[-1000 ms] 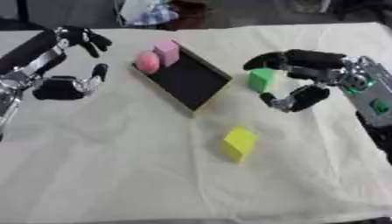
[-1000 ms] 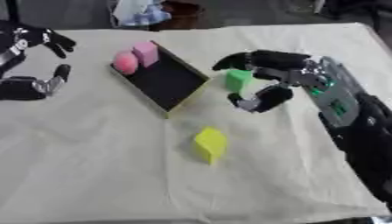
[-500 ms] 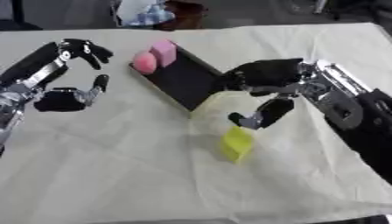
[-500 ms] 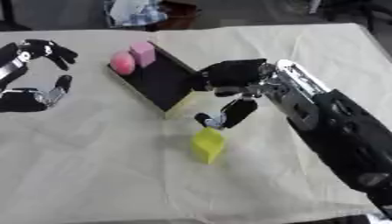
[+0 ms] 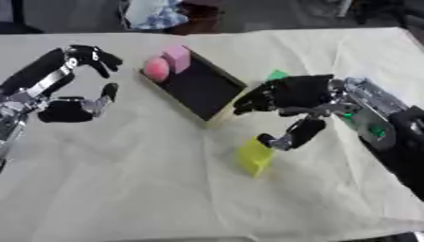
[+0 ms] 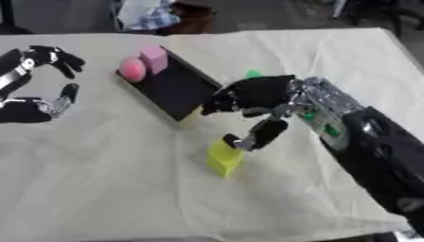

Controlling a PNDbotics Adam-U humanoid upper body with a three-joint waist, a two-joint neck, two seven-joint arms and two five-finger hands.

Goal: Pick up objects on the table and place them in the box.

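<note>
A yellow block (image 5: pixel 255 156) lies on the cream cloth in front of the black box (image 5: pixel 195 88). My right hand (image 5: pixel 290 94) hovers just above and behind the block, fingers spread over the box's near corner and thumb tip at the block's top edge; it holds nothing. A green block (image 5: pixel 277 74) peeks out behind that hand. Inside the box's far end sit a pink ball (image 5: pixel 156 69) and a pink block (image 5: pixel 175 57). My left hand (image 5: pixel 76 101) is open at the left, well away from the box.
The cream cloth (image 5: pixel 124 189) covers the table, with wide bare room at the front and left. A crumpled blue-and-white bundle (image 5: pixel 153 12) lies beyond the far edge. My right forearm (image 5: pixel 389 137) crosses the right side.
My right hand has swept left from beside the green block to the box's near corner and come down toward the yellow block. The left hand shifted slightly.
</note>
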